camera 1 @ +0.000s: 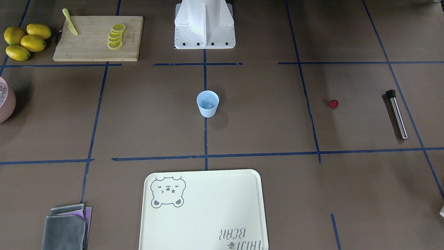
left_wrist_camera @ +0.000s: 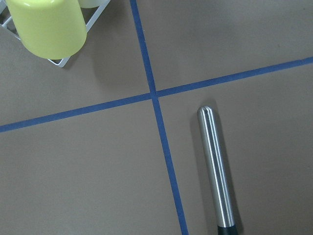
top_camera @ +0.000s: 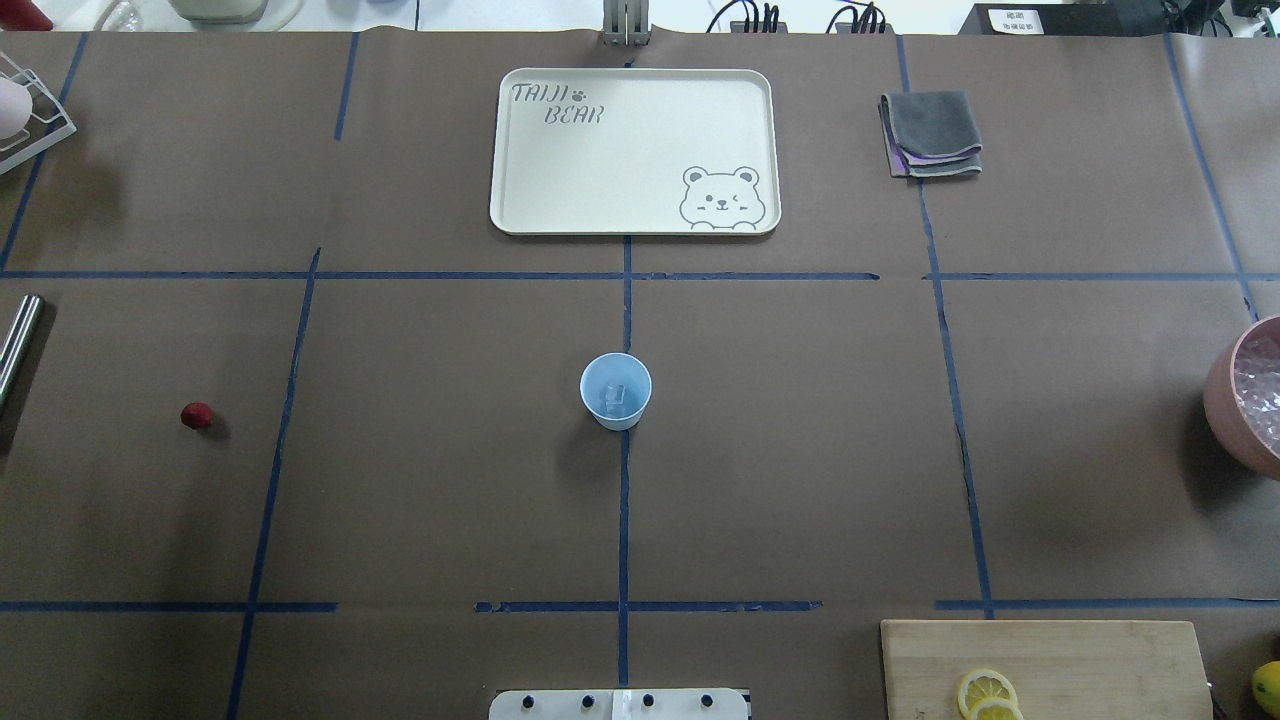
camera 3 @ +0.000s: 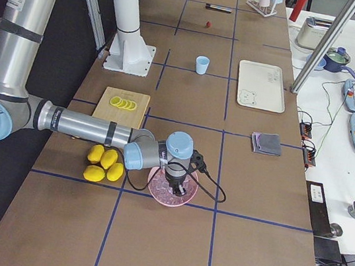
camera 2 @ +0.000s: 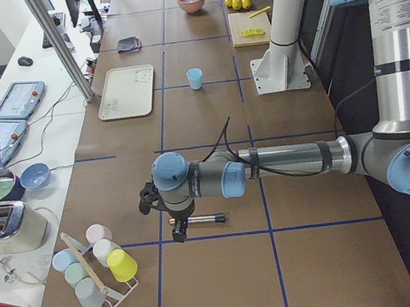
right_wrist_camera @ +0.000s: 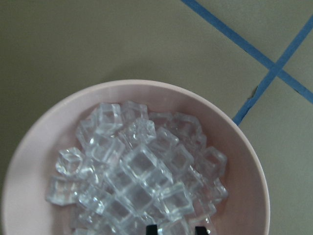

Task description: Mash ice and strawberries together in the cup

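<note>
Across the worktop [camera 1: 263, 114] from the robot, looking steeply down, no fingers show. The light-blue cup [camera 1: 207, 103] stands upright in the middle with a clear cube or two of ice [camera 1: 208, 105] at its bottom. The strawberry [camera 1: 334, 103] lies alone, well apart from the cup, near a steel rod [camera 1: 397, 114] with a black end.

From over the robot's shoulders it looks much the same: the cup is in the middle, the strawberry far off on the left arm's side, and a pink bowl [top_camera: 1222, 400] of ice sits at the right edge.

From the left end, the left gripper [camera 2: 179, 233] hangs well above the steel rod, and I cannot tell whether its fingers are apart or together. The cup is well beyond them.

From the right end, the right gripper [camera 3: 174, 187] is down in the pink bowl, with the cup far beyond it.

Below the left wrist camera the steel rod lies flat, with a yellow cup [left_wrist_camera: 46, 24] on a rack off to one side. No fingers are visible.

At the right wrist the fingers [right_wrist_camera: 151, 228] have closed, most likely on a cube, their tips among the heaped ice directly below. The cubes look hard, slick and light, so I'd take one across its flat faces. The strawberry looks soft and apt to roll, so a gentle pinch round its middle would suit. The rod looks stiff and smooth, and I'd grip it midway.
</note>
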